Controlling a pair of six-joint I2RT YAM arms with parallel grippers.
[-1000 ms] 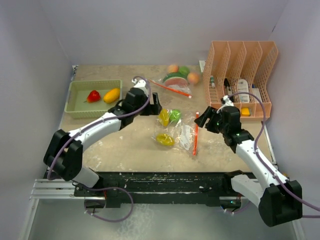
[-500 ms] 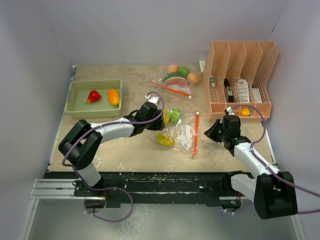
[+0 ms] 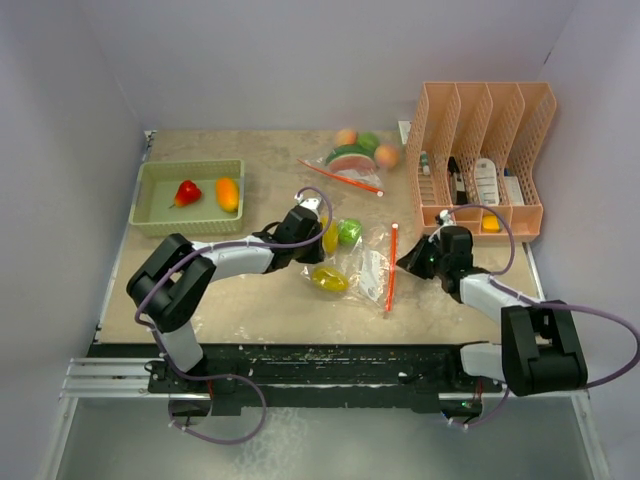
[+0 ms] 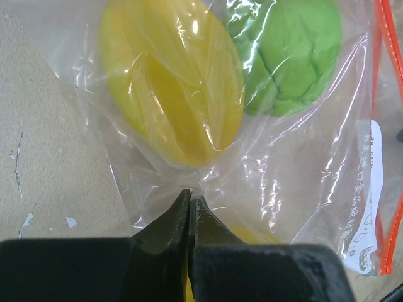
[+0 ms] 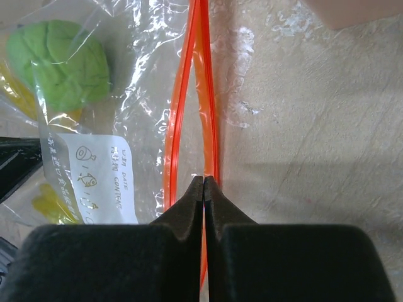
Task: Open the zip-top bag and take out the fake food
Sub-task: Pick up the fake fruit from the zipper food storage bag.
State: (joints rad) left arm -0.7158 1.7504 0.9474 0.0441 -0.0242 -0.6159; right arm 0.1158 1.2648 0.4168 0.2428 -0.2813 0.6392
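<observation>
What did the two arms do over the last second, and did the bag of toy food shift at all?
Both arms swung down low to the table. The left hand closed on the zip-top bag, pinching its clear film beside the yellow toy fruit; the right hand closed beside its orange zip strip. The bag, the green tray and the peach rack stayed put.

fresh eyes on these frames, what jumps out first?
The clear zip-top bag mid-table, with a yellow toy and a green toy glossy inside it. Both arms are down at it: the left gripper shut on the plastic beside the yellow toy, the right gripper shut beside the orange zip strip. Next, the peach file rack at the back right.
</observation>
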